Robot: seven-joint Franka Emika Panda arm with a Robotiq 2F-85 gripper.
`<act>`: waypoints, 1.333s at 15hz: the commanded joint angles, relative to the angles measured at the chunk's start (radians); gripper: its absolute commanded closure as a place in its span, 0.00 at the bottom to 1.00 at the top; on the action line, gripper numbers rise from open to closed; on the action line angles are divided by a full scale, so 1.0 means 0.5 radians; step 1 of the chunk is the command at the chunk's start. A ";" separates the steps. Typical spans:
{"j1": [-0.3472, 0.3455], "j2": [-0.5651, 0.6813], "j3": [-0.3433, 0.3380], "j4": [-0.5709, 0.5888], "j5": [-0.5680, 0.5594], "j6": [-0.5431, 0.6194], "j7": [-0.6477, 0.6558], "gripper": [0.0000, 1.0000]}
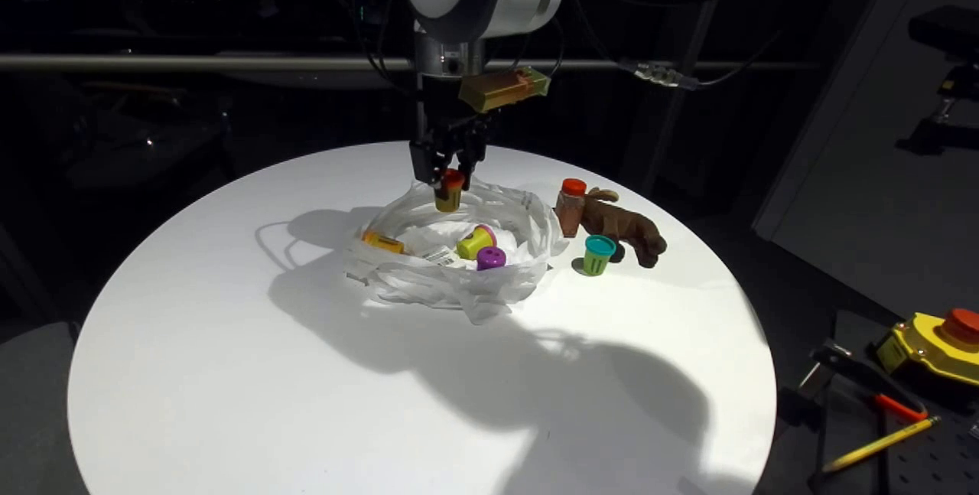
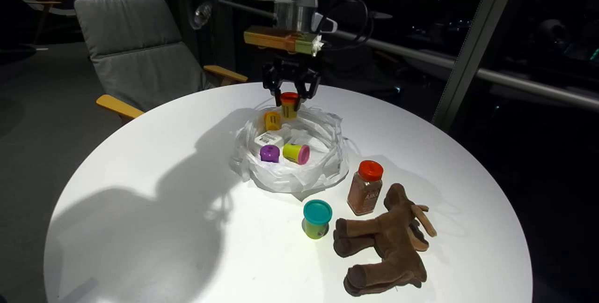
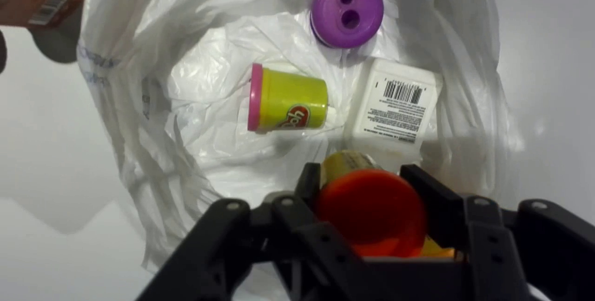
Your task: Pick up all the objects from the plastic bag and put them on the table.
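One red-lidded tub (image 2: pixel 289 112) is pinched upright in the gripper (image 2: pixel 289 101), over the plastic bag (image 2: pixel 304 180). Inside, beneath the gripper, are four more: pink-lidded tub (image 3: pixel 294 94), purple block (image 3: pixel 358 10), white block (image 3: pixel 400 105), orange tub (image 2: pixel 272 121). Across the bag from the gripper, three rest on the table (image 2: pixel 484 247): red-capped bottle (image 2: pixel 365 189), brown toy animal (image 2: pixel 394 242), and a teal-lidded tub (image 2: pixel 317 218) that only the exterior views show. An exterior view alone shows one yellow pencil (image 1: pixel 879 446), well apart from the gripper.
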 commanded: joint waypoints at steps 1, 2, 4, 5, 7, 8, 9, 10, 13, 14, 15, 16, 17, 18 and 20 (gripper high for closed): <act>0.043 -0.314 -0.019 -0.483 -0.034 0.166 0.138 0.76; 0.050 -0.369 -0.018 -0.578 -0.029 0.188 0.172 0.76; 0.054 -0.478 -0.006 -0.772 0.001 0.229 0.243 0.76; 0.052 -0.534 0.006 -0.871 0.022 0.237 0.269 0.76; 0.055 -0.646 0.018 -1.073 0.045 0.296 0.329 0.76; 0.057 -0.703 0.023 -1.177 0.053 0.354 0.353 0.76; 0.058 -0.762 0.029 -1.282 0.061 0.407 0.373 0.76; 0.063 -0.820 0.031 -1.385 0.062 0.477 0.393 0.76; 0.076 -1.008 0.040 -1.711 0.063 0.676 0.439 0.76; 0.079 -1.072 0.042 -1.821 0.061 0.715 0.455 0.76; 0.078 -1.136 0.046 -1.932 0.065 0.735 0.466 0.76; 0.080 -1.202 0.044 -2.043 0.058 0.757 0.488 0.76; 0.064 -1.267 0.049 -2.160 0.075 0.772 0.485 0.76; 0.051 -1.332 0.045 -2.275 0.080 0.805 0.483 0.76; -0.011 -1.454 0.035 -2.510 0.136 0.907 0.407 0.76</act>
